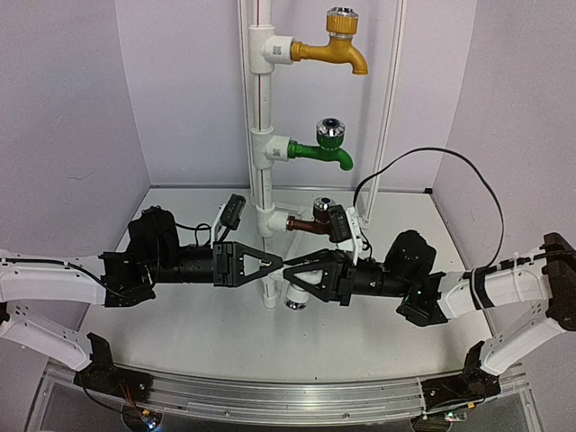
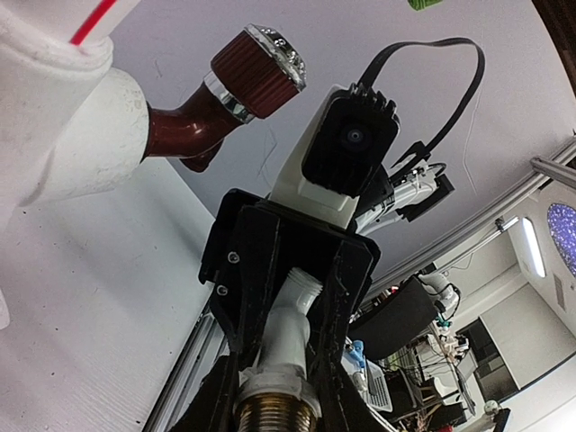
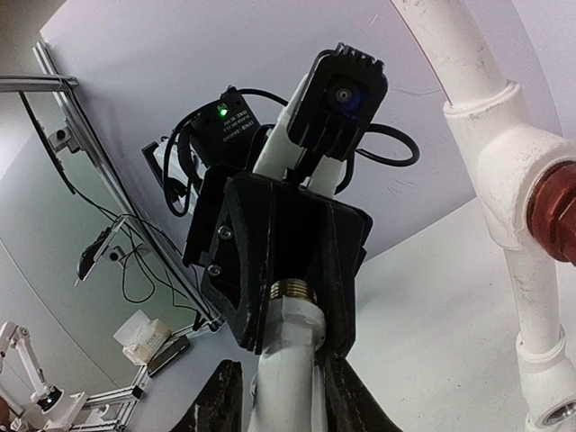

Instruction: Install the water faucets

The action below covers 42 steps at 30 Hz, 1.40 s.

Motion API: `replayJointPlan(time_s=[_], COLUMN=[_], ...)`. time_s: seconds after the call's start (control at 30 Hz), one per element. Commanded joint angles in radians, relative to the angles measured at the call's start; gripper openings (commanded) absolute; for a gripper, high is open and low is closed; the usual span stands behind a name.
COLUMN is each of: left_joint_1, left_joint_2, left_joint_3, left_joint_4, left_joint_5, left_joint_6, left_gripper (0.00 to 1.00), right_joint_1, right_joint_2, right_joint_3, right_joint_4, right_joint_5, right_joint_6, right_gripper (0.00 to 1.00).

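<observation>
Bright, even light fills the white booth (image 1: 72,108), casting soft shadows on the table (image 1: 180,333); wrist views bend at edges, foregrounds blurred.

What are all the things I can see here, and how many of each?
yellow plastic tap: one, yellow, top of the pipe.
green plastic tap: one, green, middle of the pipe.
brown plastic tap: one, brown, lowest on the pipe.
white plastic tap with brass thread: one, white, held between both grippers.
upright plastic pipe: one, white with red stripe, back middle.
table: one, white, underneath.
cable: one, black, looping above the right arm.
left gripper: one, black, shut on the tap's brass end.
right gripper: one, black, shut on its white body.
</observation>
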State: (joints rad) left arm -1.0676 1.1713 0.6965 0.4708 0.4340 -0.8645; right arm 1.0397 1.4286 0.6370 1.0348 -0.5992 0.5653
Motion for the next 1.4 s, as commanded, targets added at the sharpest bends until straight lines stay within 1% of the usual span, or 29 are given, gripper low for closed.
replayJointPlan(time_s=[0.0,0.1,0.13,0.2,0.23,0.27,0.3,0.33,0.4,0.43,0.47,0.5,0.53,0.57,0.63,0.67,0.7,0.8,0.83,0.9,0.97,1.03,1.1,1.13,1.17,1.23,1.27,1.37], left_joint_1=[-0.003,-0.003,-0.003,-0.003,-0.003,-0.003,-0.003,-0.003,-0.003,-0.003,-0.002,-0.001,0.001,0.001,0.001,0.002,0.002,0.001,0.001,0.001,0.001,0.002,0.003,0.004,0.007,0.018,0.021,0.035], left_joint_2=[-0.041,-0.049,-0.049,-0.049,-0.047,-0.043,-0.041,-0.039,-0.036,-0.038,-0.046,-0.059,-0.074,-0.093,-0.128,-0.137,-0.142,-0.115,-0.092,-0.035,0.014,0.055,0.099,0.12,0.14,0.184,0.203,0.242], left_joint_3=[0.0,-0.004,-0.004,-0.002,0.0,0.002,0.004,0.006,0.006,0.004,0.004,0.006,0.009,0.018,0.051,0.076,0.103,0.233,0.287,0.389,0.473,0.527,0.579,0.602,0.624,0.66,0.674,0.691], left_joint_4=[0.086,0.092,0.093,0.095,0.095,0.095,0.096,0.096,0.095,0.094,0.069,0.031,-0.027,-0.076,-0.207,-0.282,-0.345,-0.511,-0.576,-0.651,-0.703,-0.707,-0.708,-0.709,-0.708,-0.705,-0.702,-0.68], left_joint_5=[0.004,-0.003,-0.003,0.0,0.002,0.006,0.011,0.015,0.015,0.002,-0.03,-0.069,-0.112,-0.163,-0.266,-0.309,-0.35,-0.476,-0.541,-0.638,-0.717,-0.785,-0.801,-0.806,-0.809,-0.788,-0.775,-0.744], left_joint_6=[0.007,0.009,0.01,0.011,0.011,0.01,0.01,0.01,0.011,0.011,0.013,0.018,0.027,0.039,0.074,0.096,0.115,0.188,0.204,0.247,0.298,0.357,0.422,0.448,0.464,0.482,0.491,0.498], left_gripper=[0.0,0.0,0.0,0.0,0.0,0.0,0.0,0.0,0.01,0.03,0.12,0.29,0.52,0.66,0.89,0.95,0.99,1.0,1.0,1.0,1.0,1.0,1.0,1.0,1.0,0.99,0.96,0.89], right_joint_1=[0.008,0.008,0.008,0.01,0.01,0.01,0.01,0.01,0.01,0.01,0.01,0.01,0.01,0.01,0.01,0.01,0.01,0.01,0.01,0.01,0.009,0.006,-0.016,-0.044,-0.077,-0.149,-0.189,-0.23], right_joint_2=[0.014,0.02,0.021,0.023,0.024,0.024,0.023,0.018,-0.002,-0.02,-0.044,-0.079,-0.128,-0.187,-0.292,-0.357,-0.412,-0.526,-0.544,-0.545,-0.537,-0.514,-0.471,-0.457,-0.448,-0.454,-0.461,-0.459], right_joint_3=[0.039,0.034,0.031,0.029,0.029,0.029,0.029,0.025,0.011,0.003,-0.014,-0.034,-0.064,-0.101,-0.152,-0.152,-0.15,-0.125,-0.114,-0.087,-0.074,-0.069,-0.058,-0.058,-0.064,-0.108,-0.139,-0.193], right_joint_4=[0.037,0.038,0.039,0.039,0.039,0.038,0.038,0.038,0.034,0.015,-0.025,-0.072,-0.118,-0.174,-0.313,-0.454,-0.567,-0.851,-0.921,-1.017,-1.034,-1.034,-1.018,-1.003,-0.979,-0.861,-0.795,-0.659], right_joint_5=[-0.022,-0.033,-0.033,-0.038,-0.041,-0.046,-0.047,-0.04,-0.018,0.014,0.057,0.106,0.17,0.214,0.297,0.349,0.397,0.627,0.723,0.809,0.862,0.9,0.937,0.897,0.823,0.605,0.546,0.419], right_joint_6=[0.004,0.006,0.007,0.005,0.004,0.001,-0.001,-0.003,-0.019,-0.028,-0.058,-0.09,-0.118,-0.156,-0.251,-0.295,-0.334,-0.39,-0.393,-0.429,-0.471,-0.515,-0.529,-0.536,-0.547,-0.558,-0.584,-0.649], right_gripper=[0.27,0.38,0.39,0.36,0.32,0.24,0.1,0.0,0.0,0.0,0.0,0.0,0.0,0.0,0.0,0.0,0.0,0.0,0.0,0.0,0.0,0.0,0.0,0.0,0.0,0.0,0.0,0.0])
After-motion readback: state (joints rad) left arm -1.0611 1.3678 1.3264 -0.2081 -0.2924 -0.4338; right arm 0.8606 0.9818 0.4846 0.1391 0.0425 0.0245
